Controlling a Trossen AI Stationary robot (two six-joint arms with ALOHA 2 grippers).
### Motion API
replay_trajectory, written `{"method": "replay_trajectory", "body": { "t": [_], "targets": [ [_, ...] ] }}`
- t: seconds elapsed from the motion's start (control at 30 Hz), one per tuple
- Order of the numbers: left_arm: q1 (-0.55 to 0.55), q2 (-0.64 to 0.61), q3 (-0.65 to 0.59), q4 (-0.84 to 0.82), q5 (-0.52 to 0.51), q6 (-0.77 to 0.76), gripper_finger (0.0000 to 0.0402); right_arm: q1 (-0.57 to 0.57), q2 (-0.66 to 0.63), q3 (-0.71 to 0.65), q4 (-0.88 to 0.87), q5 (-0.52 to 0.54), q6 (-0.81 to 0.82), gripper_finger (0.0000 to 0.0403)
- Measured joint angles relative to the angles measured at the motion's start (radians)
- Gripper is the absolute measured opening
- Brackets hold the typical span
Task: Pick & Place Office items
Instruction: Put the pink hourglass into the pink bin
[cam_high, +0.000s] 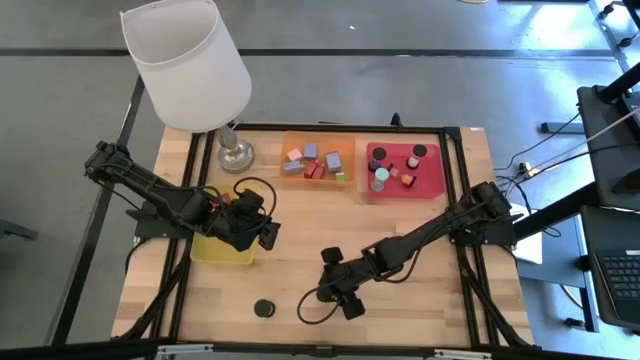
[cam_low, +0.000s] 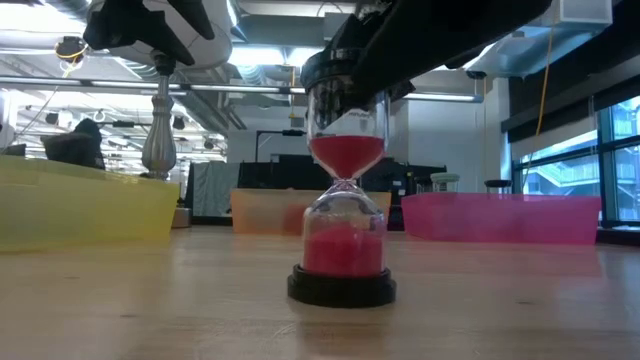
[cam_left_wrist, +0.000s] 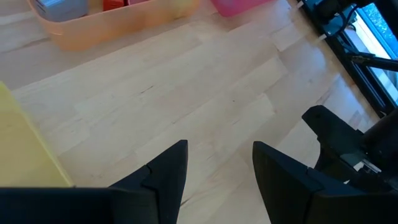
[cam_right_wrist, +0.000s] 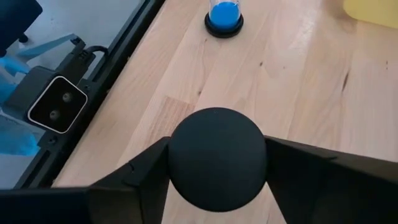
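Closest to the low camera, a red hourglass (cam_low: 343, 235) stands upright on the worktop (cam_high: 420, 260), its black top cap clamped by the right end effector (cam_right_wrist: 217, 158). A second, seemingly blue hourglass (cam_right_wrist: 224, 17) stands apart near the front edge. The left end effector (cam_left_wrist: 217, 168) hangs open beside the yellow tray (cam_high: 222, 248). Small blocks (cam_high: 310, 160) lie in the orange tray (cam_high: 345, 145), hourglasses and a small block in the red tray (cam_high: 432, 180).
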Motion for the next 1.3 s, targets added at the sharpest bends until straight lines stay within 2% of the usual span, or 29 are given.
{"method": "replay_trajectory", "body": {
  "t": [0.27,0.6,0.8,1.0,1.13,1.3],
  "targets": [
    [0.0,0.0,0.0,0.0,0.0,-0.001,0.0178,-0.077,-0.111,0.0,-0.141,-0.056,0.046,0.0215],
    [0.0,0.0,0.0,0.003,-0.001,-0.056,0.0178,-0.323,-0.406,-0.015,-0.477,0.038,-0.076,0.0215],
    [0.0,0.0,0.0,0.005,-0.017,-0.082,0.0178,-0.513,-0.687,-0.225,-0.483,0.044,-0.065,0.0215],
    [0.0,0.0,0.0,0.005,-0.097,-0.082,0.0178,-0.654,-0.966,-0.437,-0.501,0.055,0.013,0.0215],
    [0.0,0.0,0.0,0.005,-0.164,-0.08,0.0178,-0.698,-1.096,-0.51,-0.558,0.085,0.07,0.0215],
    [0.0,0.0,0.0,0.003,-0.218,-0.069,0.0178,-0.736,-1.183,-0.526,-0.7,0.159,0.128,0.0215]
  ]
}}
